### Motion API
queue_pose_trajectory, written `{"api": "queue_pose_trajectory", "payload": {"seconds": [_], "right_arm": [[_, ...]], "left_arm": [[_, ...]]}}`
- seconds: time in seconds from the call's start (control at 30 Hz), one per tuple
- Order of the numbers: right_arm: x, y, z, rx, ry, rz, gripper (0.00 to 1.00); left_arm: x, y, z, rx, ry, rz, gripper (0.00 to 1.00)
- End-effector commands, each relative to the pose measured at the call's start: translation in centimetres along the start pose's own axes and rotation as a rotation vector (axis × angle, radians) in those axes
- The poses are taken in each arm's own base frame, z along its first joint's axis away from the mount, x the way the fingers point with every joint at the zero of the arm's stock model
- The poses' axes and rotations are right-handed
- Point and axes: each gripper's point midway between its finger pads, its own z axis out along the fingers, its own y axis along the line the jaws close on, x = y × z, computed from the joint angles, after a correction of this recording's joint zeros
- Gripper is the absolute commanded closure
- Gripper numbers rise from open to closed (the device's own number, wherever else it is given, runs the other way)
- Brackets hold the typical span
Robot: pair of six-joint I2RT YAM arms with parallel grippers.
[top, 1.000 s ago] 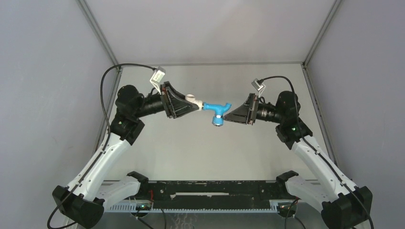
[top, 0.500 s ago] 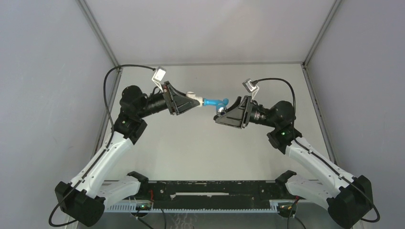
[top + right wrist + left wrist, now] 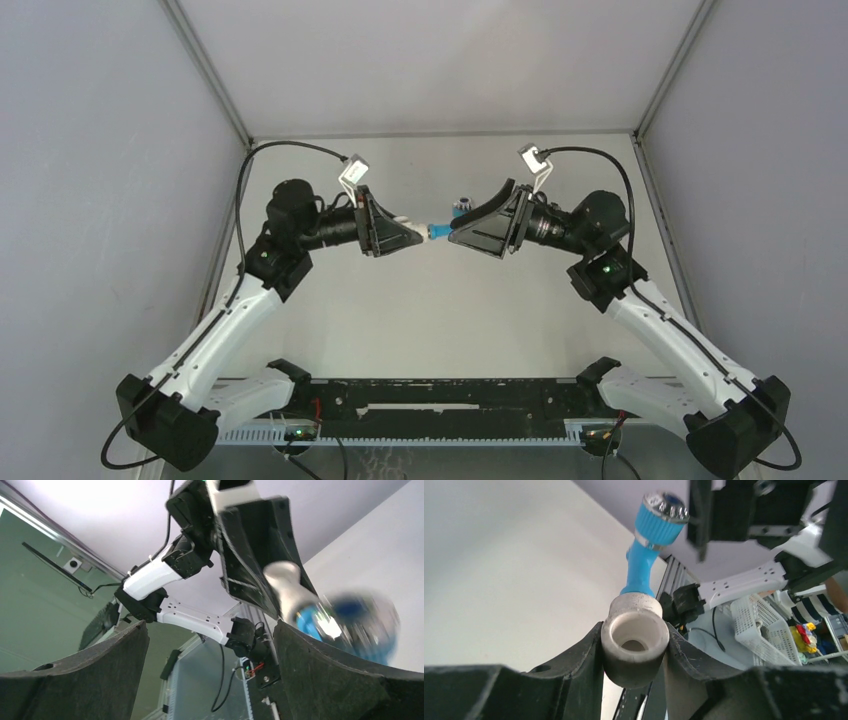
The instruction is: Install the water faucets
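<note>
Right end effector (image 3: 453, 236) moved onto faucet (image 3: 643, 562), wide open; left end effector (image 3: 417, 237) clamps white fitting (image 3: 635, 642).

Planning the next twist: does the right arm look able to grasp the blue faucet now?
Probably yes: the right gripper is open close by the blue faucet, which juts free from the white fitting held by the left gripper.
</note>
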Motion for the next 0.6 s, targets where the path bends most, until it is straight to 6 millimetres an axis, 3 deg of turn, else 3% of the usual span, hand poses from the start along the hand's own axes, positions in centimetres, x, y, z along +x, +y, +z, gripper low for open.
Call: {"api": "queue_pose_trajectory", "payload": {"seconds": [0.0,0.17,0.33,0.47,0.57], "right_arm": [[-1.5,3.9,-0.6,-0.082,-0.026,-0.214,0.00],[-0.8,3.8,-2.1,-0.025,-0.001,-0.413,0.00],[-0.4,-0.9,-4.0,0.202,-0.069,-0.652,0.00],[0.3,-3.8,-4.6,0.293,-0.103,-0.562,0.00],[1.2,-4.3,-4.0,0.264,-0.093,-0.464,0.00]], "left_arm": [[0.8,0.1,-0.4,-0.021,0.071,0.046,1.00],[0.9,-0.7,-0.3,0.028,0.085,0.037,1.00],[0.4,-1.6,-0.3,0.061,0.071,0.048,1.00],[-0.1,-2.0,-0.3,0.072,0.056,0.043,1.00],[-0.4,-2.3,-0.3,0.086,0.042,0.040,1.00]]}}
